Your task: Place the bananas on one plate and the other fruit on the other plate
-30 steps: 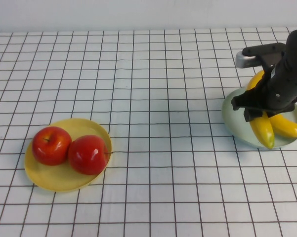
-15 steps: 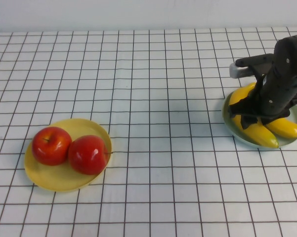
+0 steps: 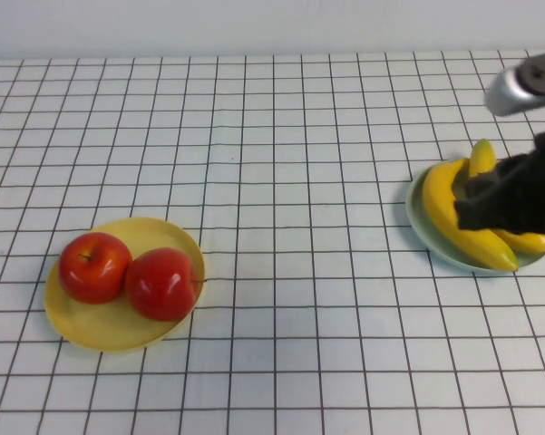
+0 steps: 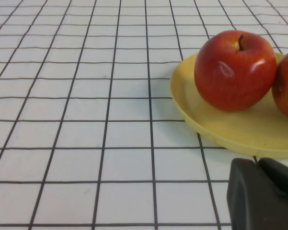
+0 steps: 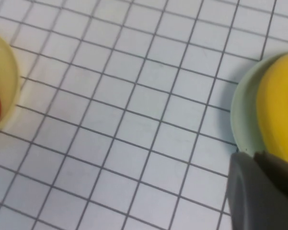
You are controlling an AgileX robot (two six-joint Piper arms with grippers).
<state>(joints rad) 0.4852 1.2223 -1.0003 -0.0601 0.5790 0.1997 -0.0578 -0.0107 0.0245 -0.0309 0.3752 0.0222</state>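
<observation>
Two red apples sit side by side on the pale yellow plate at the left front. Both bananas lie on the green-blue plate at the right. My right gripper hovers over that plate's right half, shut and empty, hiding part of the rear banana. In the right wrist view its jaws meet just off the plate rim and a banana. My left gripper is shut and empty, close to the yellow plate and an apple.
A white cloth with a black grid covers the whole table. A pale wall runs along the far edge. The left arm does not show in the high view.
The right gripper has let go of the front banana, which now lies flat on the green-blue plate. It lifted, drew back to the right and shut. The left side is unchanged.
</observation>
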